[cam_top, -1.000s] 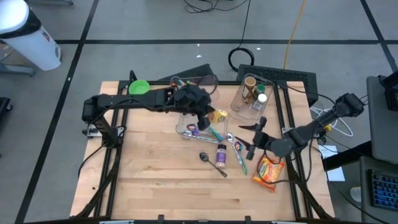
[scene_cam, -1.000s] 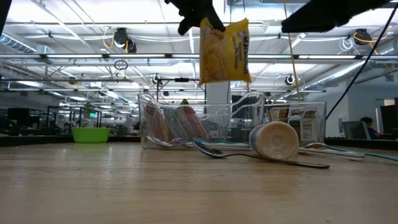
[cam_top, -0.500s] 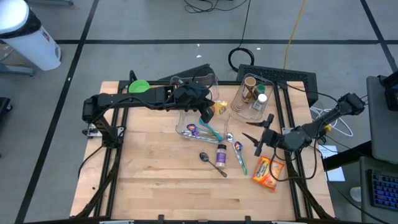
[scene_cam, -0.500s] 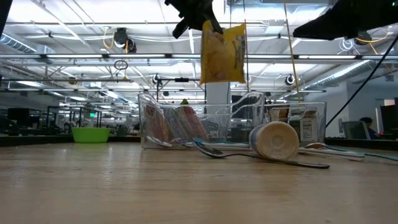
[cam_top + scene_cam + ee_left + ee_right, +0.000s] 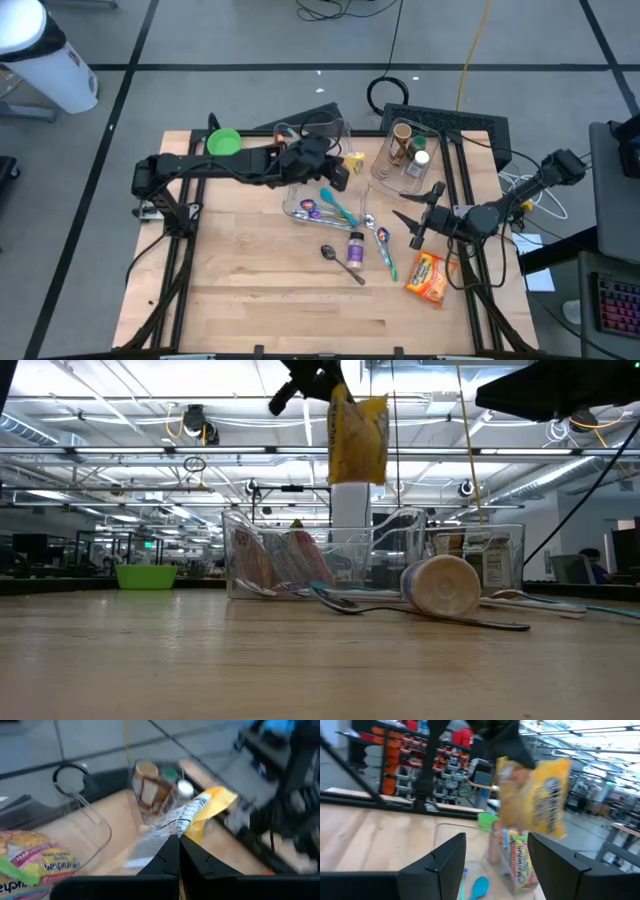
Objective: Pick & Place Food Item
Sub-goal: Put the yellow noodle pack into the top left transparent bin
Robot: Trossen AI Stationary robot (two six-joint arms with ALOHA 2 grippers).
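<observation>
Yellow snack packet point(image 5: 358, 440) dangles high above the table, pinched by its top edge!

Left gripper point(image 5: 338, 172) is clamped tight on that packet, carrying it just past the clear bin point(image 5: 312, 175) at about twelve o'clock of the table, with the jar container point(image 5: 405, 152) off at its three o'clock. Only a thin seam sits between those fingers point(image 5: 172, 857), so my worry is a slip: the bag hangs and turns freely, and a quick swing could shake it loose onto the spoons point(image 5: 345, 262) and small bottle point(image 5: 355, 249) below. Right gripper point(image 5: 418, 218) hovers at four o'clock, fingers point(image 5: 440, 867) half open and empty, close enough that the two arms could brush if they converge. Orange packet point(image 5: 430, 277) lies on the wood near five o'clock, untouched.
</observation>
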